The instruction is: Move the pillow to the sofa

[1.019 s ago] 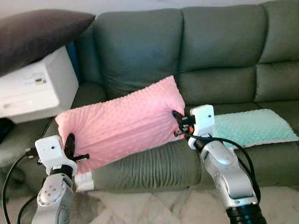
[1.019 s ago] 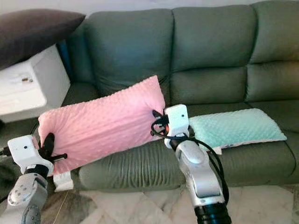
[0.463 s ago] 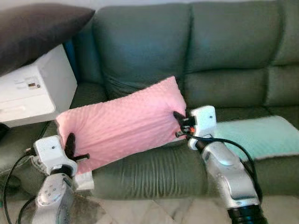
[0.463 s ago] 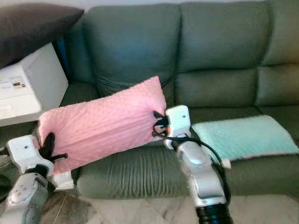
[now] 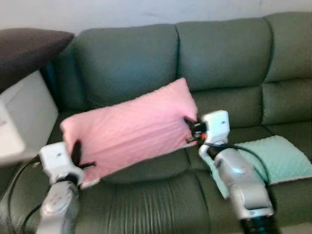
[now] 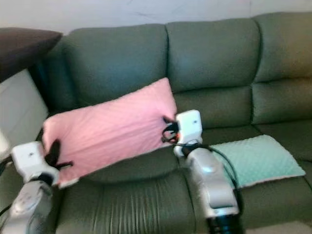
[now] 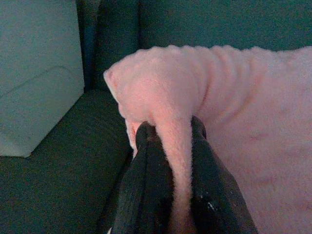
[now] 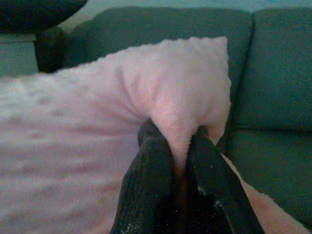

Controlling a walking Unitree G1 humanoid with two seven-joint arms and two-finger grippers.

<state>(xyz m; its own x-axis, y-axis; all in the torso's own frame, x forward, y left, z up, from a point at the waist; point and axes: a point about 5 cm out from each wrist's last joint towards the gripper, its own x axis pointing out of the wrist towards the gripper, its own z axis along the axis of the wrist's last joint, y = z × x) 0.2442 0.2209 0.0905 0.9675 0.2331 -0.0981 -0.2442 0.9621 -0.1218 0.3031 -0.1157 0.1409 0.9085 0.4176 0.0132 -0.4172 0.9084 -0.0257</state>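
arms: silver; wrist blocks: white; fingers (image 7: 146, 185): long, black; cables: black, looped; right wrist: orange accent

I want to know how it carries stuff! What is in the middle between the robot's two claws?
The pink pillow stretches between them. The left gripper pinches one end and the right gripper the other, over the green sofa, as the head views show.

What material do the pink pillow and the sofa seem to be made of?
The pink pillow looks like soft plush fabric: its nap is fuzzy and bunches where the right gripper pinches it. The sofa looks like smooth dark green leather or imitation leather, creased with a dull sheen.
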